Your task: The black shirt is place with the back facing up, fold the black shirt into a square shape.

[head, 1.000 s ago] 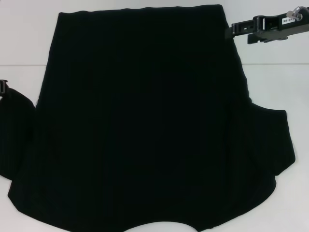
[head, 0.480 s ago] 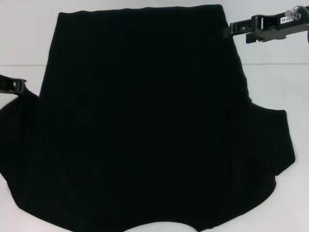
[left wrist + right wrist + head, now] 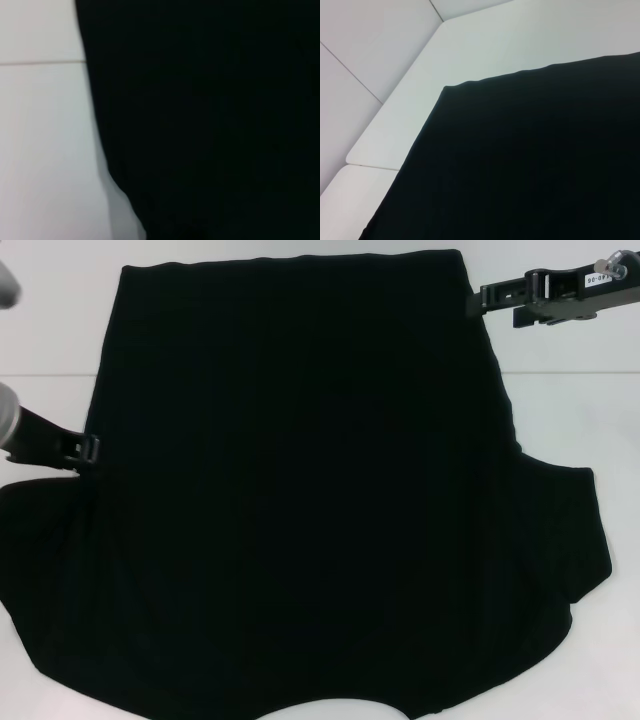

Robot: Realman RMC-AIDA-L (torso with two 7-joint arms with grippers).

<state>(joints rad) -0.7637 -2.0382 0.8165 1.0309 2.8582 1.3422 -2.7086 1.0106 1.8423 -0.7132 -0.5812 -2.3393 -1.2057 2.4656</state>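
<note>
A: Where does the black shirt (image 3: 300, 490) lie, and how much bare room is around it?

B: It is spread flat on the white table (image 3: 570, 400), plain side up, and fills most of the head view. Its straight hem runs along the far side, with a strip of bare table beyond it. Bare table also shows on the far left and down the right side. The near edge of the shirt runs out of the picture at the bottom.

A: And the sleeves?

B: The right sleeve sticks out flat on the right, with white table around it. On the left the cloth bulges out to the picture's edge and looks gathered, not flat.

A: Where is the left gripper (image 3: 88, 450)?

B: At the shirt's left edge, about halfway down the picture, right against the cloth where that bulge begins. Its fingertips merge with the black fabric, but it is nearly shut and most likely holds the cloth. Its wrist camera shows only shirt (image 3: 210, 120) and a band of table (image 3: 45, 140) beside the edge.

A: The right gripper (image 3: 478, 300)?

B: At the far right corner of the shirt, by the hem, its tip touching or just over the edge. It is open and grips nothing. Its wrist view shows the far left corner (image 3: 447, 89) of the shirt (image 3: 530, 165) and open table (image 3: 470, 45) beyond.
</note>
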